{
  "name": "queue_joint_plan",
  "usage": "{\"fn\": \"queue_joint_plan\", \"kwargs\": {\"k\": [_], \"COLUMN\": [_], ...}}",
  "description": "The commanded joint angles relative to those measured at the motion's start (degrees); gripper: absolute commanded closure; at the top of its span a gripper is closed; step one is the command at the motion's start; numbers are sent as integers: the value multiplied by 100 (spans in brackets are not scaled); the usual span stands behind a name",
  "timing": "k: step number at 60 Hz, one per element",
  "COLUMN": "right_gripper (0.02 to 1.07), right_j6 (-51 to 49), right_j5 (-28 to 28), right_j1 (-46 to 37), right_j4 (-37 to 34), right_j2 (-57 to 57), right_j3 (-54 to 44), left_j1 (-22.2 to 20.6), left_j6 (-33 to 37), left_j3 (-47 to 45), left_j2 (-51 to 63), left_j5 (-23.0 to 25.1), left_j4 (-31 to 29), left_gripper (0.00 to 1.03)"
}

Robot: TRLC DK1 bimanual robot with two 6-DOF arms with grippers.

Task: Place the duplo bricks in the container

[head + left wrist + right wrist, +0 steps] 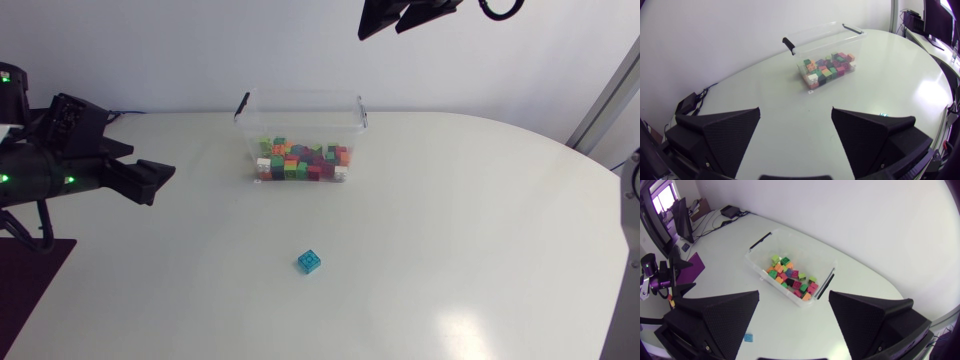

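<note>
A clear plastic container (pixel 247 108) with black handle clips stands at the back middle of the table, holding several coloured duplo bricks (pixel 300 162). One teal brick (pixel 309 261) lies alone on the table in front of it. My left gripper (pixel 158 183) hovers open and empty at the left, well short of the container (pixel 795 48). My right gripper (pixel 385 25) hangs high above the container's far side, open and empty. From there, the container (pixel 756 260) and the teal brick (pixel 748 337) lie below my right gripper (pixel 794 315). My left gripper (pixel 796 130) has bare table between its fingers.
A dark purple mat (pixel 25 285) lies at the table's front left corner under my left arm. My left arm (pixel 660 275) shows at the left edge in the right wrist view. White table surface surrounds the lone brick.
</note>
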Motion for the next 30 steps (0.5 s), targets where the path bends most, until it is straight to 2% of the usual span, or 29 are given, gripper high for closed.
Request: {"fn": "queue_joint_plan", "kwargs": {"k": [1,13,30], "right_gripper": [6,6,6], "right_j6": [97,114,132], "right_j5": [-1,333,623], "right_j1": [95,473,1009], "right_j4": [-90,1017,2010], "right_j2": [-289,-1203,-1589], "right_j3": [-596,-2732,-4586], "left_j1": [88,167,185], "left_j6": [-354,-495,-117], "left_j3": [-285,-795,-1507], "left_j2": [-307,-658,-1071], "left_j5": [-95,-156,-148], "left_j4": [78,473,930], "left_gripper": [4,4,4]}}
